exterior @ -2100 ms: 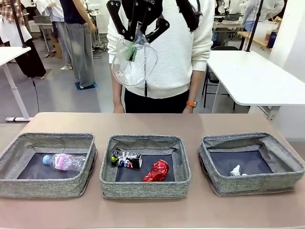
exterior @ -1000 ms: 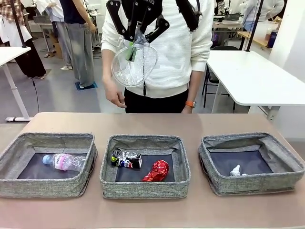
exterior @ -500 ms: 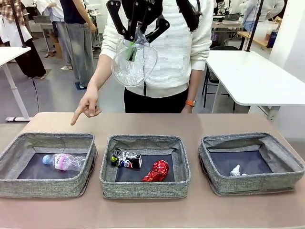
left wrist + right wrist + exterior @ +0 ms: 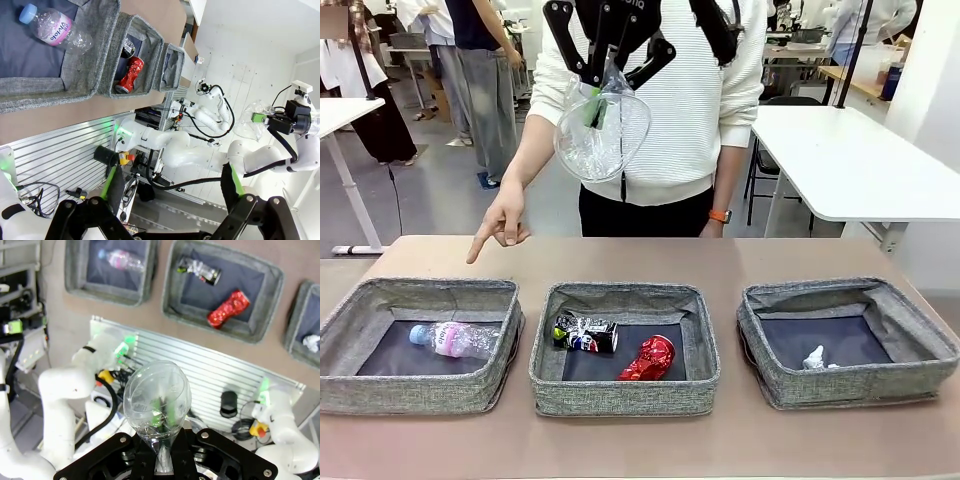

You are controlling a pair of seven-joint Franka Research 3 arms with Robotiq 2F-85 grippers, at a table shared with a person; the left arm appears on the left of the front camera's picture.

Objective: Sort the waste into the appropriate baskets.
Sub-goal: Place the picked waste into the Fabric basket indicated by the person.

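High above the table's far edge, my right gripper (image 4: 610, 68) is shut on a clear plastic cup (image 4: 603, 135), mouth toward the camera; the right wrist view has the cup (image 4: 157, 405) between its jaws (image 4: 162, 452). Three grey baskets stand in a row: left (image 4: 415, 393), middle (image 4: 620, 397), right (image 4: 850, 388). A clear bottle (image 4: 455, 340) lies in the left one, a dark printed can (image 4: 585, 333) and a red can (image 4: 648, 358) in the middle one, a paper wad (image 4: 815, 358) in the right one. My left gripper (image 4: 170, 175) is open and holds nothing.
Across the table, a person in a white sweater holds out a hand (image 4: 500, 225) whose index finger points down at the left basket. A white table (image 4: 850, 160) is at the back right. Other people stand farther off at the back left.
The person's hand rose from beside the body and came forward, pointing down at the left basket. The right gripper and the cup have stayed put.
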